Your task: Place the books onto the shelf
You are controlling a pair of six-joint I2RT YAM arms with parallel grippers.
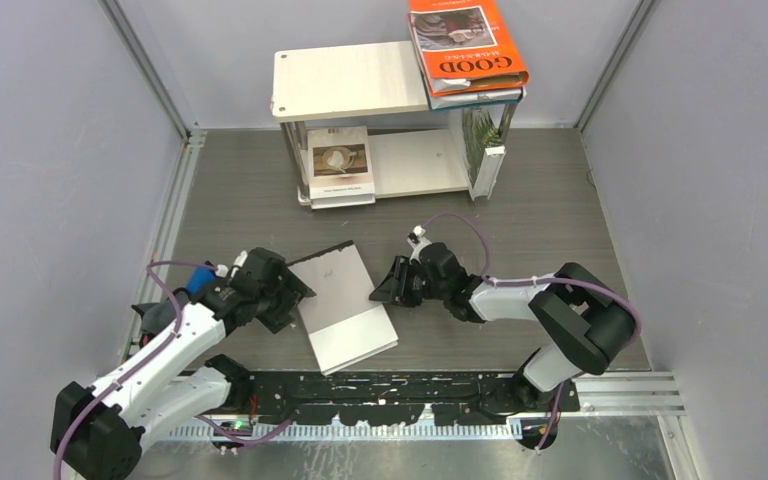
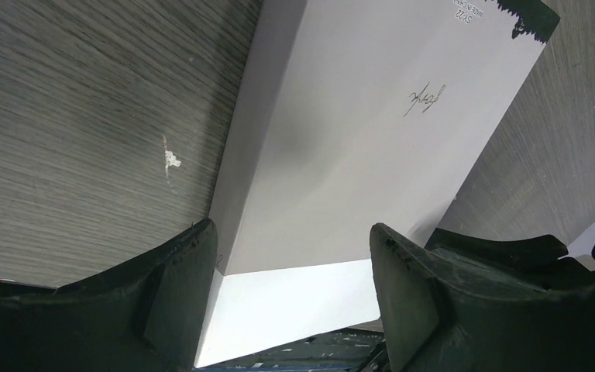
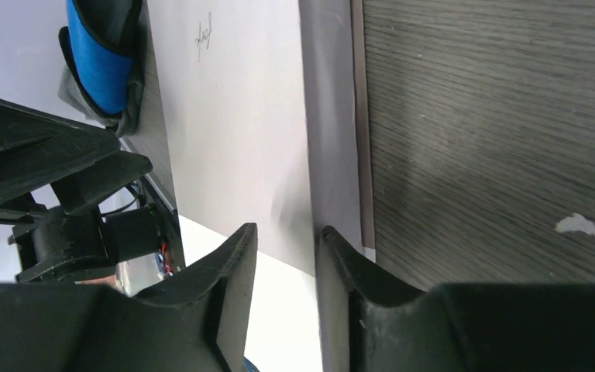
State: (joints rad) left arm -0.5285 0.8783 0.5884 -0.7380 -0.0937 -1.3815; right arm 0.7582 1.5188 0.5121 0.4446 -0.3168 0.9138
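**Plain grey-white book (image 1: 345, 305) flat on the dark wood-grain table (image 1: 560, 220), a gripper at each side.**

The right gripper's (image 1: 382, 290) jaws stood nearly together about the book's right edge; whether they clamped it could not be told. The left gripper's (image 1: 295, 295) jaws stood apart at the left edge. A shallow bite on so thin a cover risked a slip on lifting. The cream two-tier shelf with silver legs (image 1: 350, 80) carried the orange "GOOD" book (image 1: 465, 45) on top, the beige cup-photo book (image 1: 340, 165) flat below, and the palm-leaf book (image 1: 480, 135) upright at its right end.
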